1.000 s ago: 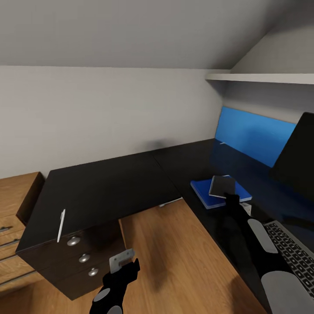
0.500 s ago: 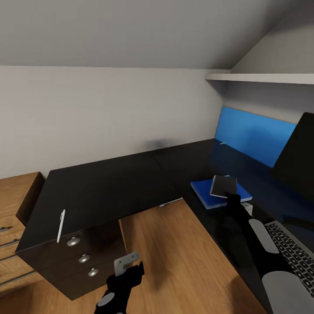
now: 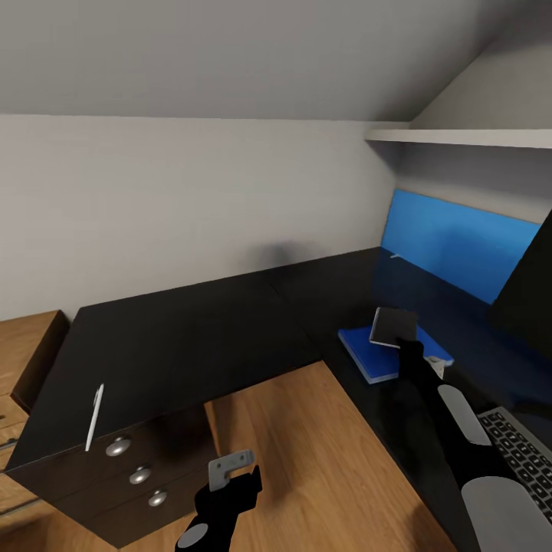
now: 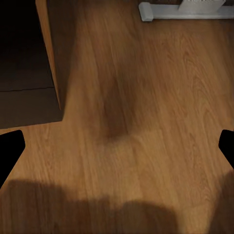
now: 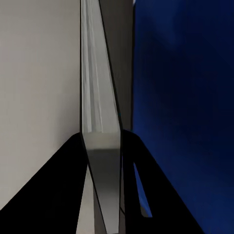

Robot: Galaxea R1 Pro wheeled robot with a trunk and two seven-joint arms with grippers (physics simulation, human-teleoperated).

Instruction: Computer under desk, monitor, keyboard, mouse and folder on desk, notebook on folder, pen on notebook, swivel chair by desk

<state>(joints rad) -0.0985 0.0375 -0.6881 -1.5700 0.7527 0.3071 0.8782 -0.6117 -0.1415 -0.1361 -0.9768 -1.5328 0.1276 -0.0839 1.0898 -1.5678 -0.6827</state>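
Right gripper [image 3: 404, 343] fingers clamped on the notebook [image 3: 393, 326], tilted above the blue folder [image 3: 383, 359] on the worktop [image 3: 199, 337], white pen [image 3: 94, 415] pointing front-to-back at the near edge above the drawers, left gripper [image 4: 117, 146] fingers spread, empty.

We see a home workspace under a sloped ceiling [image 3: 268, 54], likely an attic bedroom corner. A glossy black L-shaped desk [image 3: 207, 330] with a blue back panel [image 3: 452, 245] runs from lower left to the right of the frame. A keyboard [image 3: 529, 452] sits at lower right, a white wall shelf [image 3: 460, 136] upper right, a wooden drawer chest [image 3: 19, 360] at left edge, wood floor [image 3: 307, 452] below.
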